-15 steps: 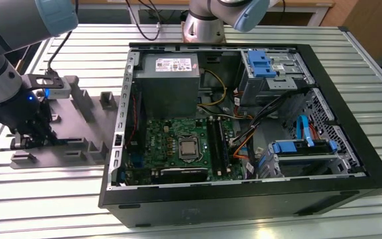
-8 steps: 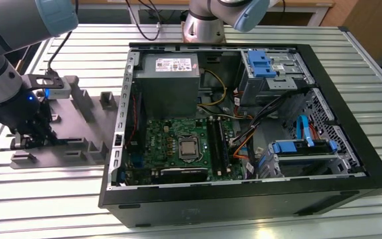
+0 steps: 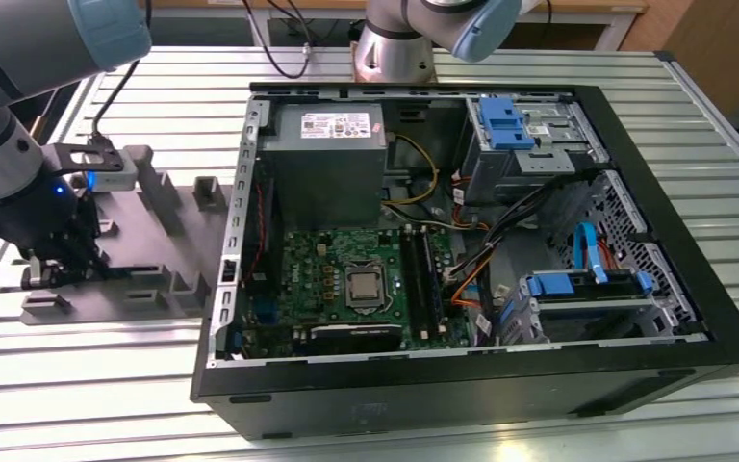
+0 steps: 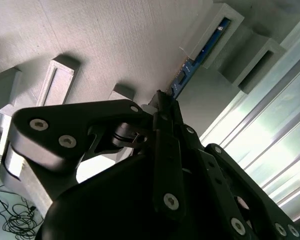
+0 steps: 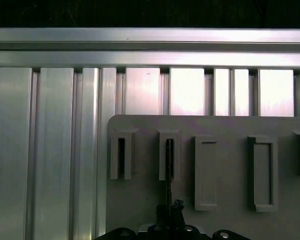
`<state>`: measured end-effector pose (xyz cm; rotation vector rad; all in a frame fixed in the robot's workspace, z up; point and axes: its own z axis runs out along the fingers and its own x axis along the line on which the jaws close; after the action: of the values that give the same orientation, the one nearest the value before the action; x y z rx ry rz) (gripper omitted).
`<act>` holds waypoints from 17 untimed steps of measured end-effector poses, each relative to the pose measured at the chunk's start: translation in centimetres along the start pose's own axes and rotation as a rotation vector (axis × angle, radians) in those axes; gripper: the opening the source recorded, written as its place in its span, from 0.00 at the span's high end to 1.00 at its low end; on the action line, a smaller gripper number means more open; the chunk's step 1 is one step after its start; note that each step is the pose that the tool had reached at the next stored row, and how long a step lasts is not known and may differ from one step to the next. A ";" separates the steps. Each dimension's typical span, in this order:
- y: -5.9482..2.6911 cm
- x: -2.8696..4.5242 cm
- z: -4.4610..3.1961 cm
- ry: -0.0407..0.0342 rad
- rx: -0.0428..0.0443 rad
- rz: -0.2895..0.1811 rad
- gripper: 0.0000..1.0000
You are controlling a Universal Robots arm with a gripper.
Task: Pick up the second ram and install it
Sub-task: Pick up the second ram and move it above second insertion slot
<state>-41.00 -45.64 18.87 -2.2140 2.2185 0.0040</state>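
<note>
Slatted aluminium table [image 3: 74, 385] is seen under the whole scene. Nearest in the exterior view, an open black computer case [image 3: 472, 385] is laid on its side, and a green motherboard [image 3: 344, 279] is exposed inside it, with a blue drive bracket [image 3: 575, 284] toward the exterior view's right. Beside the case, toward the exterior view's left, a grey holder tray [image 3: 165, 241] is set flat on the table, and the gripper [image 3: 55, 269] is lowered onto it. In the second wrist view the gripper [image 4: 162, 102] is shown clenched, its fingers pressed together around one end of the second ram [image 4: 202, 50], a thin blue board that is stood on edge in the tray's raised slots. In the first wrist view the second ram [image 5: 168, 165] is seen edge-on as a dark line running from the fingertips into one slot. Farther back, a grey power supply [image 3: 324, 144] is mounted in the case, and the arm's base [image 3: 393, 53] is fixed behind it.
</note>
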 end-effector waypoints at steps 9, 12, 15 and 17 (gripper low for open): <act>0.00 0.00 0.00 0.0006 0.0000 0.000 0.86; 0.00 0.00 0.00 0.0015 0.0001 0.000 0.86; 0.00 0.00 -0.20 0.0019 0.0001 0.000 0.86; 0.00 0.00 -0.56 0.0020 0.0000 0.000 0.86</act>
<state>-41.01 -45.64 19.43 -2.2149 2.2195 0.0018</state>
